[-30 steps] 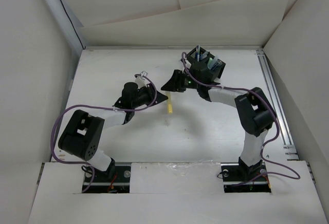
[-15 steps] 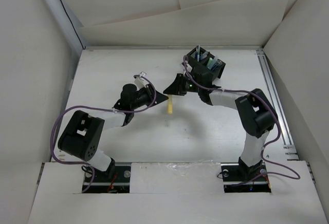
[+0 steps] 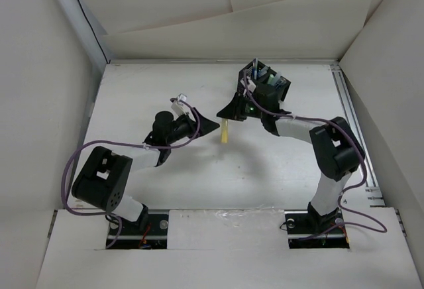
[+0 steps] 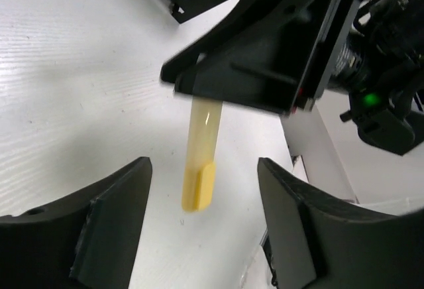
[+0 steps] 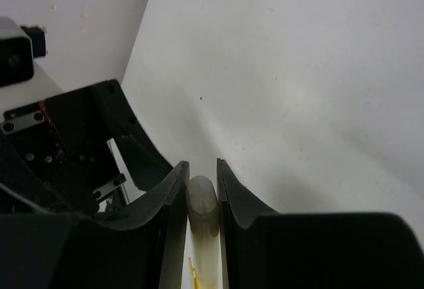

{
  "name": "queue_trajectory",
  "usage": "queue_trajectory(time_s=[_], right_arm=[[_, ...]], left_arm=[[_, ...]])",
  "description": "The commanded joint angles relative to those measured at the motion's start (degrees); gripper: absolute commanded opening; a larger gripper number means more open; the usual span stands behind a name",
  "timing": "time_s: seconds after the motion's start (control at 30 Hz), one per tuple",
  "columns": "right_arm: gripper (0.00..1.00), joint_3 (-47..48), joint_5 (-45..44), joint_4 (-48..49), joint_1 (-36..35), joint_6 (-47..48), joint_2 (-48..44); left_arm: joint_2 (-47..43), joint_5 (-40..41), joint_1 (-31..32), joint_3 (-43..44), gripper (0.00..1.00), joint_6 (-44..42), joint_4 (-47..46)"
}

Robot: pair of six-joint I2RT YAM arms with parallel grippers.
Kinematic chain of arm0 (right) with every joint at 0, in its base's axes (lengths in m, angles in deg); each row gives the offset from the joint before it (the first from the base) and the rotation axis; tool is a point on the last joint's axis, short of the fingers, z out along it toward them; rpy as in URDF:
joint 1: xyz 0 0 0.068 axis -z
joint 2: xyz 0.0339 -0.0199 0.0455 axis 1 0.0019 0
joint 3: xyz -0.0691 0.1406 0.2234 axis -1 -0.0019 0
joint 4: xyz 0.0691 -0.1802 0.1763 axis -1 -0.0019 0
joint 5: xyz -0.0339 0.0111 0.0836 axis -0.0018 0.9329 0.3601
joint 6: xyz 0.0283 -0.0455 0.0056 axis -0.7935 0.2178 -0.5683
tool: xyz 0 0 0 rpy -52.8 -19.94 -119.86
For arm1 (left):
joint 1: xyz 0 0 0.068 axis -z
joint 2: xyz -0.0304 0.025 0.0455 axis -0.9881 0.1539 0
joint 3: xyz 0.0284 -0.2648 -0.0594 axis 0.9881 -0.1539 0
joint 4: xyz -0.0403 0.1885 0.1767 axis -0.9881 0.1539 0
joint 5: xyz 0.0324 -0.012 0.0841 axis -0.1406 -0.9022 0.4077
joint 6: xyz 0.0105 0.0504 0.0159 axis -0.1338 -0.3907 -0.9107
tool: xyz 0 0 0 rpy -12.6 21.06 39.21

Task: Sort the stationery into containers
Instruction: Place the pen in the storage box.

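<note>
Black left gripper (image 3: 203, 127) was nearest, its jaws wide apart and holding nothing. Just beside it, the pale yellow marker (image 3: 225, 132) hung over the desk (image 3: 152, 77), pointing down. Its top end was clamped in the right gripper (image 3: 230, 111) jaws. The black organiser (image 3: 266, 80) stood just behind that gripper.

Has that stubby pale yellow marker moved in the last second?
Yes. The pale yellow marker, held by the right gripper, has shifted slightly right, toward the black slotted desk organiser.
</note>
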Motion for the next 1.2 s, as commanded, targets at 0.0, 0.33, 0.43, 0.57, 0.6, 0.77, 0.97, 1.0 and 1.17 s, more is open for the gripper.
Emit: queue_trajectory(time_s=[0.0, 0.33, 0.43, 0.57, 0.6, 0.77, 0.97, 1.0, 1.17], right_arm=[[0.0, 0.7, -2.2, 0.4, 3.0, 1.9, -4.7], [0.0, 11.1, -18.5, -15.8, 13.8, 9.9, -13.9], [0.0, 14.4, -28.2, -17.2, 17.8, 9.9, -14.4], [0.0, 18.3, -39.4, -17.2, 20.4, 10.8, -12.4], [0.0, 19.2, -43.7, -17.2, 20.4, 11.7, -11.7], [0.0, 24.8, -53.0, -17.2, 19.2, 16.7, -6.4], [0.0, 27.0, -58.3, -17.2, 15.8, 20.6, -2.2], [0.0, 27.7, -59.3, -17.2, 15.8, 21.6, -0.5], [0.0, 28.2, -62.9, -16.7, 13.4, 23.4, 1.9]], left_arm=[[-5.3, -0.8, 0.2, -2.3, 0.62, -1.3, -6.7], [-13.3, 5.1, 0.2, -4.6, 0.74, -10.0, 0.2], [-14.6, 5.1, 0.2, -5.3, 0.75, -10.6, 0.2], [-15.6, 4.5, 0.2, -6.5, 0.75, -11.2, -1.5], [-15.6, 3.6, 0.2, -6.5, 0.77, -11.2, -1.5], [-18.4, 2.9, 0.2, -8.7, 0.79, -9.9, -3.3], [-20.9, 3.5, 0.2, -9.8, 0.82, -9.3, -3.3], [-20.9, 2.9, 0.2, -9.8, 0.82, -9.3, -3.3], [-20.4, 2.4, 0.2, -9.8, 0.83, -8.7, -3.8]])
